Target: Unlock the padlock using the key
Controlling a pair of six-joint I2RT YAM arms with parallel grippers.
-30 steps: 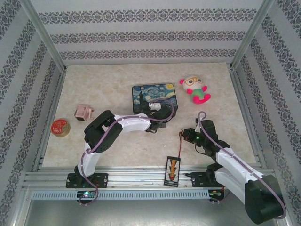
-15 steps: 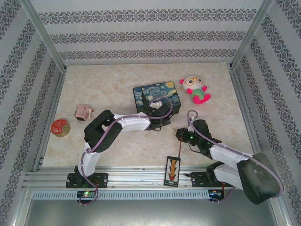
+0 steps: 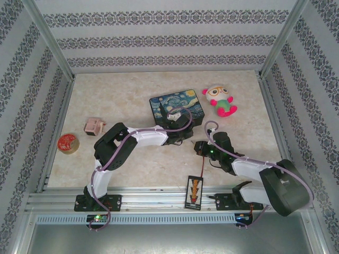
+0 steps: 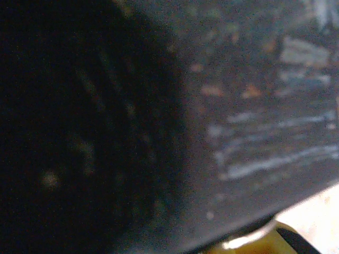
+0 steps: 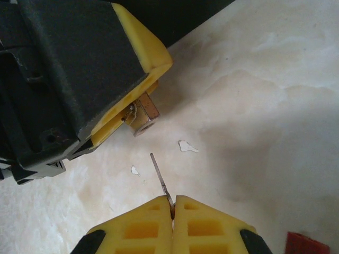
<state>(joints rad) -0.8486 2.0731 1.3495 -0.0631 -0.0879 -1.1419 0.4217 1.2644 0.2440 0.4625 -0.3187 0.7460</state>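
Right gripper (image 5: pixel 173 206): yellow pads pressed together, pinching a thin silvery metal key (image 5: pixel 159 172) by its near end. The blade sticks out beyond the fingertips and is tilted slightly left.

Key tip is close to the tiny brass-coloured padlock (image 5: pixel 142 117) but not touching it. A short stretch of bare table (image 5: pixel 254 106) shows between them.

Left gripper (image 5: pixel 121 123): black fingers with yellow pads clamped on the padlock, and only the brass end pokes out, turned toward the key. The left wrist view is dark and blurred, so nothing can be read from it.

Top view: the two grippers meet mid-table, left gripper (image 3: pixel 183 138) just left of right gripper (image 3: pixel 198 147). Both sit just near of the rectangular box painted with a dark blue swirling night sky (image 3: pixel 180 106).

Farther out, a white, pink and green plush toy (image 3: pixel 220 100) lies to the right of the box, well apart from the grippers.
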